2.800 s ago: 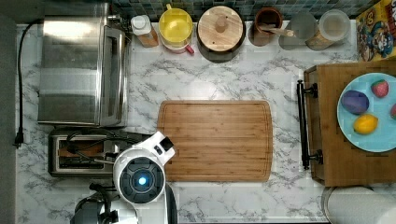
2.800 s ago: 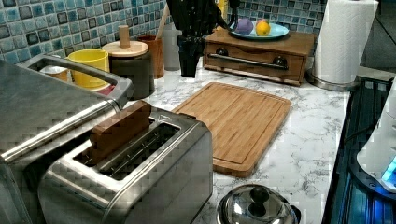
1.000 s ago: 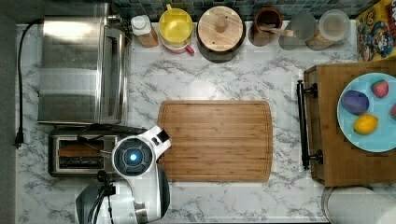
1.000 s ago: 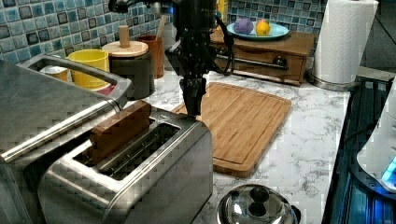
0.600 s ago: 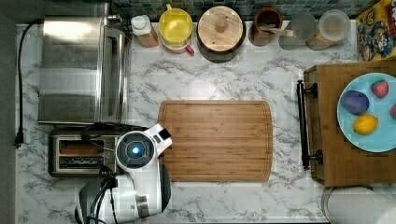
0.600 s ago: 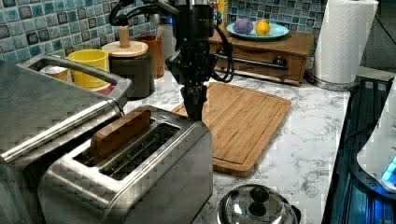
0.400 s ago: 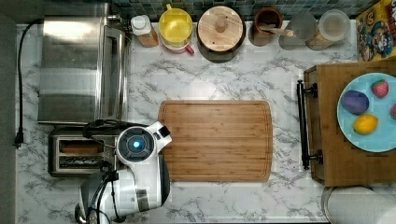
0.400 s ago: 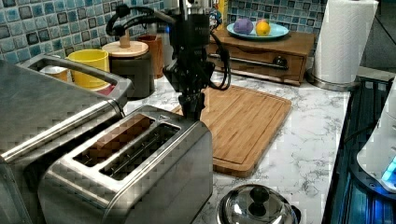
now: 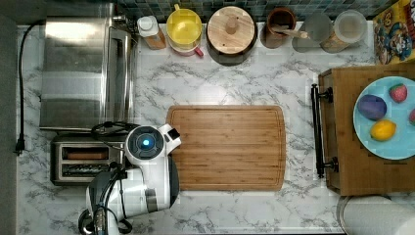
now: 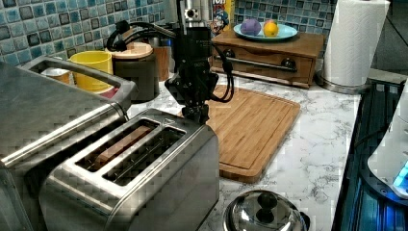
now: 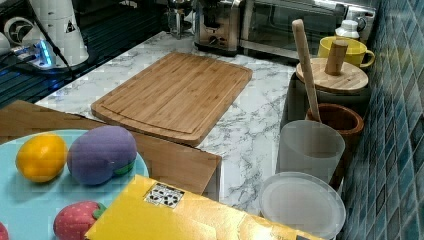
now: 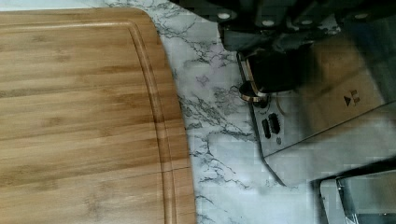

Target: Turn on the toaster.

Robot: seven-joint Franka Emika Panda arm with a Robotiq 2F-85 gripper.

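The toaster [image 9: 83, 159] is a small brushed-steel box with two long slots, standing at the top view's lower left, just below the big oven. A brown slice [image 10: 120, 144] sits low inside one slot. My gripper [image 10: 199, 114] hangs straight down at the toaster's [image 10: 134, 183] far end, beside the cutting board, fingers together and tips pressed on the end face. In the wrist view the dark fingers [image 12: 275, 37] rest on the black lever [image 12: 273, 70], which sits low on the toaster's [image 12: 327, 107] end panel above small buttons.
A large steel toaster oven [image 9: 83, 73] stands next to the toaster. A bamboo cutting board [image 9: 227, 147] lies in the middle of the counter. A shiny kettle lid [image 10: 262, 211] is near the front edge. Mug and canisters [image 9: 230, 32] line the back wall; a fruit plate [image 9: 386, 117] tops a wooden box.
My gripper came down at the toaster's end and pushed the lever down. The brown slice, standing tall above the slot before, has sunk into it.
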